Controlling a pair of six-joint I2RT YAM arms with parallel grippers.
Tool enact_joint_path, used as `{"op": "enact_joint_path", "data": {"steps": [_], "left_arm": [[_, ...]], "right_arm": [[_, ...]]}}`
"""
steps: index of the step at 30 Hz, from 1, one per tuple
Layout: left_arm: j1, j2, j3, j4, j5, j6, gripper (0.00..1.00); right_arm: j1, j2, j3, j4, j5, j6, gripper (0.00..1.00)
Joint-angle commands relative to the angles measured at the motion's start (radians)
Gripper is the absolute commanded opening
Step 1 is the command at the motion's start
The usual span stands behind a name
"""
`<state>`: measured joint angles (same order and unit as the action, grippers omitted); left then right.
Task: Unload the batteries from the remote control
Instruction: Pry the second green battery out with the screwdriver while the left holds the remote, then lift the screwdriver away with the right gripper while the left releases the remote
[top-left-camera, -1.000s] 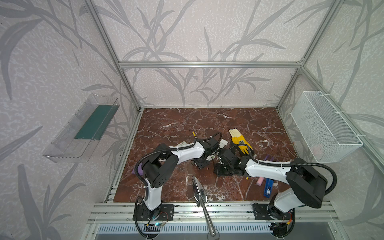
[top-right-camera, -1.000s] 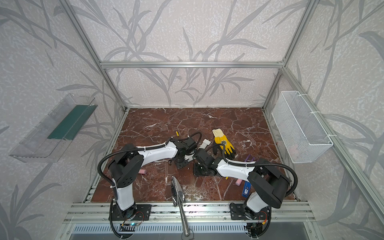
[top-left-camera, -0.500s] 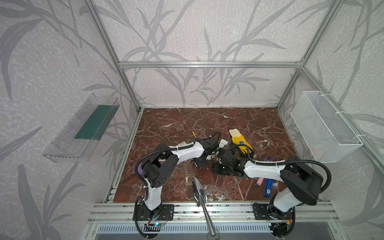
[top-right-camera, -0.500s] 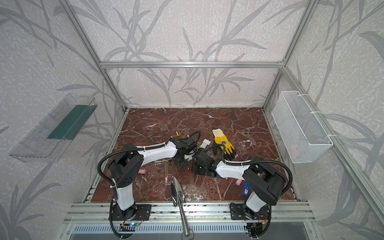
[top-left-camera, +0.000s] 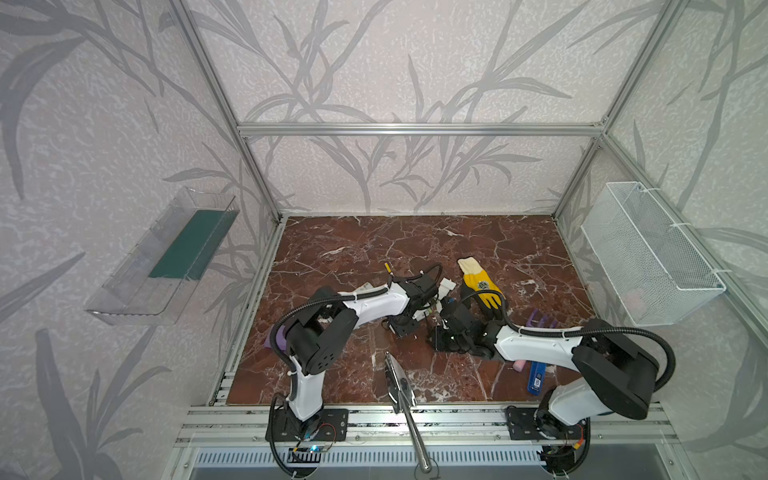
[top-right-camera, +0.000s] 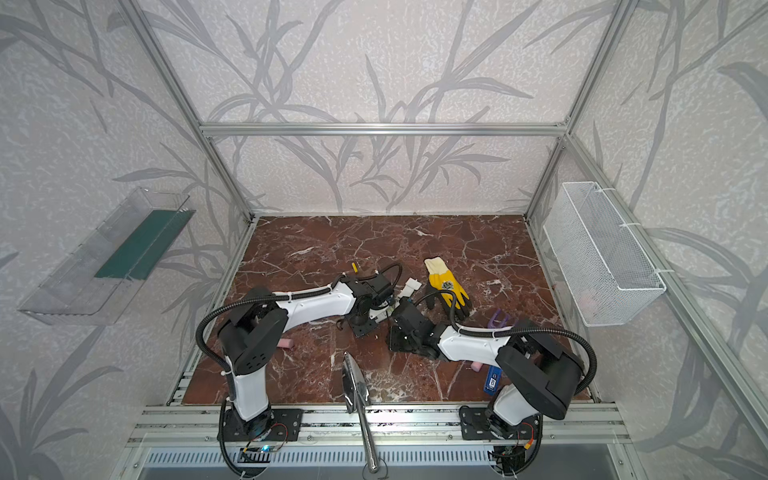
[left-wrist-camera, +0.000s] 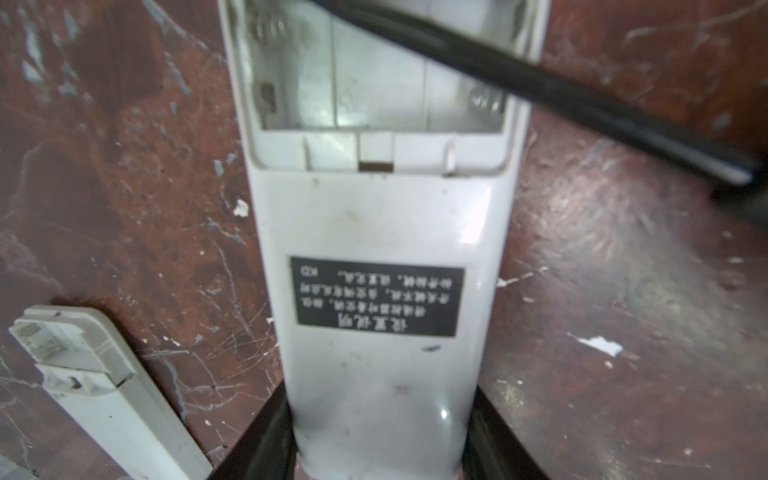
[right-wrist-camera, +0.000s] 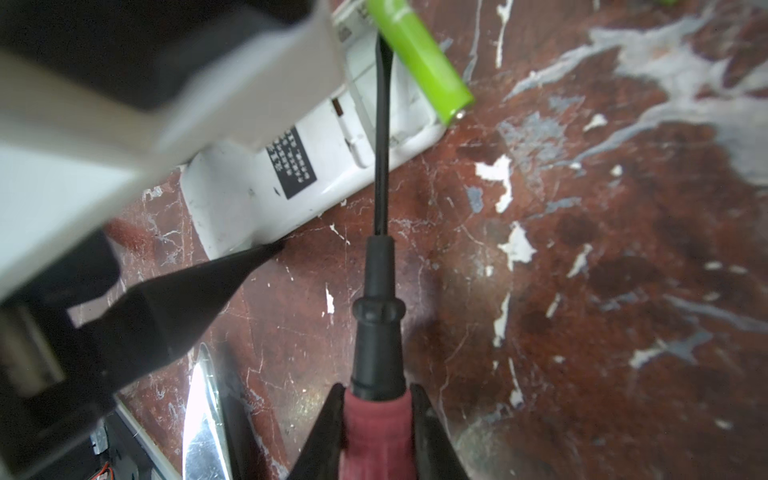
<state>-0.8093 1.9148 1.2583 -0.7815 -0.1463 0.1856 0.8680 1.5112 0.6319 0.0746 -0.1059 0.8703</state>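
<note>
We view a cell whose walls (top-left-camera: 395, 62) carry pale wallpaper with grey leaf sprays, edged by aluminium bars (top-left-camera: 415, 129). Its floor (top-left-camera: 353, 241) is red-brown, white-veined marble. We note a clear shelf (top-left-camera: 137, 291) with a green insert (top-left-camera: 193, 243) on the left wall, a white wire basket (top-left-camera: 623, 249) on the right.

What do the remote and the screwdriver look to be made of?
The remote: white hard plastic, glossy but scuffed; it shows a highlight and moulded ribs. The screwdriver: dull black shaft, probably coated metal; matte reddish-pink handle, likely rubber or plastic.
</note>
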Motion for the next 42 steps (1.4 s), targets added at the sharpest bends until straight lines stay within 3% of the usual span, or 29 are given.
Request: {"op": "enact_joint_path", "data": {"steps": [1,9,15,24,31,35,39,42], "left_arm": [[0.000,0.086,-0.041,-0.001,0.055,0.036,0.06],[0.007,0.095,-0.063,0.021,0.078,0.054,0.15],[0.015,0.092,-0.076,0.025,0.098,0.052,0.29],[0.027,0.091,-0.073,0.003,0.108,0.038,0.34],[0.028,0.109,-0.055,-0.013,0.125,0.023,0.40],[0.029,0.113,-0.048,-0.019,0.124,0.024,0.51],[0.030,0.108,-0.048,-0.024,0.116,0.026,0.58],[0.032,0.100,-0.048,-0.026,0.118,0.026,0.69]], "right_arm": [[-0.012,-0.032,-0.019,-0.014,0.012,-0.017,0.00],[-0.033,-0.080,-0.046,-0.056,0.033,-0.037,0.00],[-0.038,-0.159,-0.017,-0.244,0.112,-0.134,0.00],[-0.038,-0.297,-0.066,-0.474,0.211,-0.179,0.00],[-0.039,-0.255,-0.107,-0.479,0.253,-0.141,0.00],[-0.038,-0.198,-0.097,-0.459,0.266,-0.145,0.00],[-0.038,-0.174,-0.089,-0.444,0.275,-0.148,0.08],[-0.038,-0.169,-0.083,-0.442,0.285,-0.158,0.16]]}}
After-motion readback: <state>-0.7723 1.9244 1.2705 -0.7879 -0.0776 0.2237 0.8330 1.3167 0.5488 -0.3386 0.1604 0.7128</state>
